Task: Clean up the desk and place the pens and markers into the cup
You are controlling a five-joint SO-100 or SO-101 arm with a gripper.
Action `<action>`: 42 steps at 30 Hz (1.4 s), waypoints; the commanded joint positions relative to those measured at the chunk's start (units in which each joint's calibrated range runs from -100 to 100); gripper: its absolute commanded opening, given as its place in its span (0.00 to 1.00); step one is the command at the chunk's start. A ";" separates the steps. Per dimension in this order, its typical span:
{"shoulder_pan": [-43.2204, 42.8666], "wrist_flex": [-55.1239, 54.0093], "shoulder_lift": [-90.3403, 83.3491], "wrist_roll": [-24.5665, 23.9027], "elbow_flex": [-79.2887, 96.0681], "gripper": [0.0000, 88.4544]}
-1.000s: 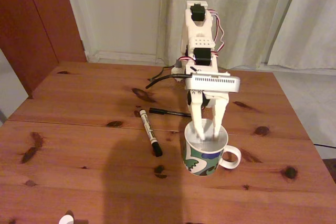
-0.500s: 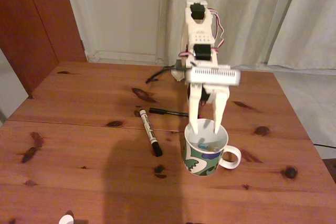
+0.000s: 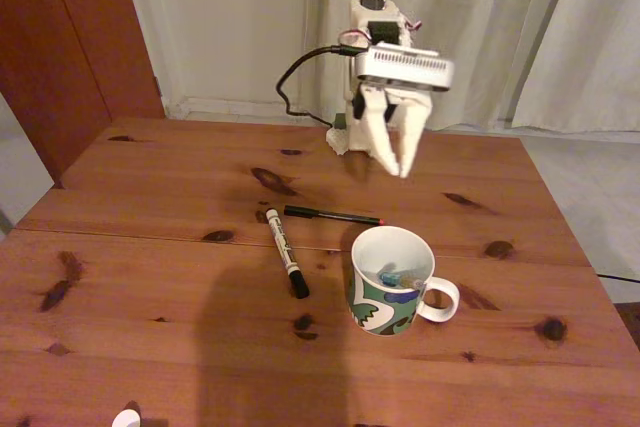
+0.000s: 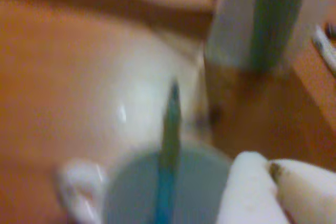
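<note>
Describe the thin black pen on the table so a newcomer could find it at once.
In the fixed view, start at the white mug with the green and blue pattern on the wooden table. Just behind it, toward the robot arm's base, lies a thin black pen, running left to right. Its red tip and slimmer body set it apart from the thicker white marker beside it.

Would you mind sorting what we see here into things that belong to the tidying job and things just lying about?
Job:
- cup
- teal pen, inside the cup
- black pen, on the desk
- white marker, on the desk
- gripper, raised, empty

Lying about:
- black cable
- curtains
- small white object
</note>
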 commanded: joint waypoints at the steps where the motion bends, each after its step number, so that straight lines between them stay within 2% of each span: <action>1: 1.06 14.14 -4.26 4.48 -0.39 0.01; 5: 3.47 25.50 -4.01 9.35 -0.39 0.01; 8: 5.40 29.11 -3.68 13.02 -0.12 0.01; 25: 10.95 31.26 8.48 33.08 -0.21 0.01; 29: 10.47 31.09 8.73 34.76 -0.12 0.01; 42: 7.25 34.01 8.57 34.81 4.84 0.01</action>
